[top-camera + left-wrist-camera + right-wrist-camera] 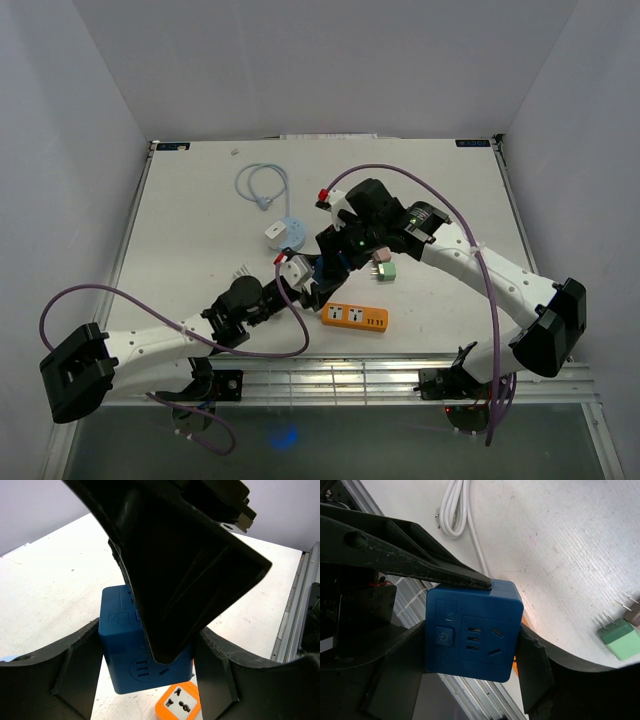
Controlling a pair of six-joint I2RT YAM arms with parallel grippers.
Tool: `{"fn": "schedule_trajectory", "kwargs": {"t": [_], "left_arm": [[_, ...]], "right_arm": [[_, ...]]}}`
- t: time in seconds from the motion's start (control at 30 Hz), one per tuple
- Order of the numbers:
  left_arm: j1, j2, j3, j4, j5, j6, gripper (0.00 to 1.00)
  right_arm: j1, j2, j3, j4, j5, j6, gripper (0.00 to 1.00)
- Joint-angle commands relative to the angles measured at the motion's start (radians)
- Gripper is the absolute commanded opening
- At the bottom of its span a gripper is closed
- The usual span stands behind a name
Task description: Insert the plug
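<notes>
Grip first: my left gripper point(147, 674) is closed on the blue socket cube point(472, 630), one finger flat against each side face. My right gripper point(470, 666) has the same cube between its fingers on the other pair of faces. Both right pads look to be touching, though the view is so close that I cannot be sure how firmly they press. The cube hangs above the table point(560, 540) in the lower centre of the right wrist view, with its socket face and button turned toward that camera. The green plug point(619, 639) lies loose on the table at the right edge of that frame, well apart from the cube, its pins point(631, 603) pointing toward the upper left. An orange power strip point(355, 317) lies just below the cube in the overhead view. I judge the plug to be light, hard plastic with thin pins that could bend, so I would take it by the two flat sides of its body and leave the pins free. The cube is rigid and smooth, so it may twist under the push of insertion. One gripper should hold it squarely while the socket face stays uncovered.
</notes>
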Motion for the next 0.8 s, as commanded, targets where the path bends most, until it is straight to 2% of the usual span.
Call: {"fn": "schedule_trajectory", "kwargs": {"t": [0.0, 0.1, 0.13, 0.2, 0.23, 0.27, 0.37, 0.5, 0.53, 0.67, 0.7, 0.77], "left_arm": [[-0.004, -0.004, 0.048, 0.044, 0.015, -0.003, 0.36], [-0.004, -0.004, 0.047, 0.041, 0.018, -0.007, 0.42], [-0.006, -0.006, 0.047, 0.041, 0.05, -0.007, 0.51], [-0.006, -0.021, 0.037, 0.041, 0.05, -0.019, 0.61], [-0.006, -0.032, 0.033, 0.04, 0.053, -0.024, 0.67], [-0.006, -0.044, 0.027, 0.038, 0.052, -0.029, 0.83], [-0.006, -0.113, 0.016, -0.023, 0.05, -0.072, 0.98], [-0.006, -0.196, 0.054, -0.218, 0.035, -0.147, 0.98], [-0.006, -0.208, 0.068, -0.311, 0.026, -0.186, 0.98], [-0.004, -0.27, 0.125, -0.5, -0.081, -0.315, 0.98], [-0.004, -0.279, 0.132, -0.534, -0.144, -0.352, 0.98], [-0.001, -0.287, 0.149, -0.646, -0.199, -0.464, 0.98]], "right_arm": [[0.021, 0.017, 0.065, -0.052, 0.038, -0.049, 0.56], [0.024, 0.017, 0.056, -0.044, 0.052, -0.057, 0.43], [0.023, 0.011, 0.055, -0.035, 0.052, -0.06, 0.41], [0.021, 0.005, 0.045, -0.021, 0.051, -0.07, 0.34], [0.021, -0.003, 0.033, -0.012, 0.043, -0.09, 0.33], [0.021, -0.007, 0.024, 0.013, 0.037, -0.107, 0.32], [0.008, -0.004, 0.01, 0.019, 0.081, -0.123, 0.25], [-0.015, 0.003, 0.005, 0.037, 0.089, -0.156, 0.22], [-0.017, 0.0, 0.001, 0.045, 0.078, -0.159, 0.22], [-0.028, -0.035, -0.04, 0.091, 0.071, -0.187, 0.19], [-0.028, -0.05, -0.08, 0.127, 0.061, -0.207, 0.19], [-0.028, -0.107, -0.131, 0.178, 0.061, -0.225, 0.19]]}}
